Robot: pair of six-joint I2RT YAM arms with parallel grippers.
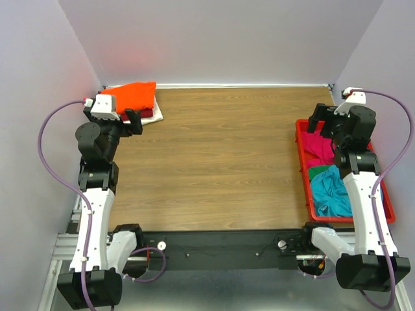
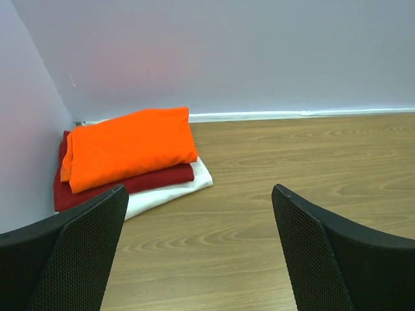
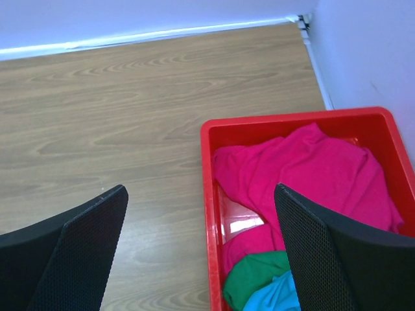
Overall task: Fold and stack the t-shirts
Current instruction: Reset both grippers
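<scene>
L gripper [image 2: 198, 189] spread, empty, nr folded stack [image 2: 130, 155], far-L corner. R gripper [image 3: 200, 189] spread over red tray [image 3: 206, 214]. Magenta shirt [image 3: 311, 168] inside: soft, limp, light. You'd pinch a raised fold.

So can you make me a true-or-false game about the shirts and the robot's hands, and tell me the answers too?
1. The orange shirt lies on top of the folded pile. True.
2. The white shirt is in the middle of the pile. False: it is at the bottom, under the dark red shirt.
3. The pink shirt is folded on the pile. False: it lies crumpled in the red tray.
4. The left gripper and the right gripper are both open and hold nothing. True.
5. The teal shirt is in the tray too. True.
</scene>
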